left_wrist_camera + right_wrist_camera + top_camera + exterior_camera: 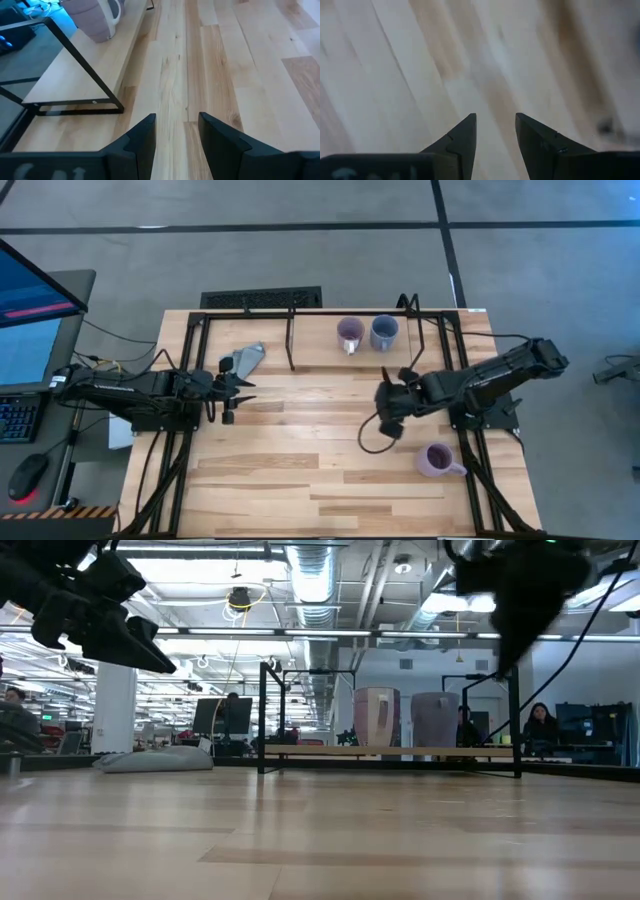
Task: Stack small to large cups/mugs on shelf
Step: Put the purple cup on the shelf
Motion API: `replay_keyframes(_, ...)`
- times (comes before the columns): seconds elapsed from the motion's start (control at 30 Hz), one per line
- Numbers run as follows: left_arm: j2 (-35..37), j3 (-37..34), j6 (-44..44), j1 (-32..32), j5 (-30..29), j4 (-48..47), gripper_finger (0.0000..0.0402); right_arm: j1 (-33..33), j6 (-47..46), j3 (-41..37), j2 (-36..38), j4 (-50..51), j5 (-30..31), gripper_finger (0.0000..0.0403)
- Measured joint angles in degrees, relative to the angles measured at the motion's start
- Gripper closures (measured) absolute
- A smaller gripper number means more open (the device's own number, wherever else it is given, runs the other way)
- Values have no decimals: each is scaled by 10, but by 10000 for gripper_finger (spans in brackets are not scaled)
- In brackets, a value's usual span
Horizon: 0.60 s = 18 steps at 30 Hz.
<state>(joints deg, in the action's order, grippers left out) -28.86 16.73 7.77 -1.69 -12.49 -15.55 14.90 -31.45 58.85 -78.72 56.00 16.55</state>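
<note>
A purple mug with a white patch (349, 333) and a blue-grey mug (384, 332) stand upright side by side on the board of the black-framed shelf (300, 340) at the table's far side; both also show in the low view (377, 717) (435, 720). A pale lilac mug (437, 460) stands upright on the table near the right edge, its handle pointing right. My right gripper (388, 420) is open and empty above the table, between the shelf and the lilac mug. My left gripper (240, 392) is open and empty at the left, pointing right across the table.
A grey wedge-shaped object (245, 360) lies on the table left of the shelf, just beyond my left gripper. The shelf's left part (75, 75) is bare board. Black frame rails run along the table's sides. Bare wood lies in the middle and near part.
</note>
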Motion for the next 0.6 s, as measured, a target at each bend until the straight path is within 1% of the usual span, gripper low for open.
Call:
replay_keyframes(0.13, 0, 0, 0, 0, -7, 0, 262, 4, -70, 0, 2, 124, -74, 244)
replay_keyframes(0.23, 0, 0, -10, 0, -18, 0, 262, 16, -102, 0, 18, 176, -117, 244)
replay_keyframes(0.33, 0, 0, -28, 0, -30, 1, 262, 29, -128, 0, 40, 193, -139, 244)
replay_keyframes(0.43, 0, 0, -49, 0, -34, 0, 262, 43, -160, 0, 69, 189, -162, 244)
replay_keyframes(0.53, 0, 0, -60, 0, -34, 0, 262, 64, -197, 0, 94, 191, -196, 244)
replay_keyframes(0.6, 0, 0, -59, 0, -34, 0, 262, 83, -215, 0, 106, 193, -206, 244)
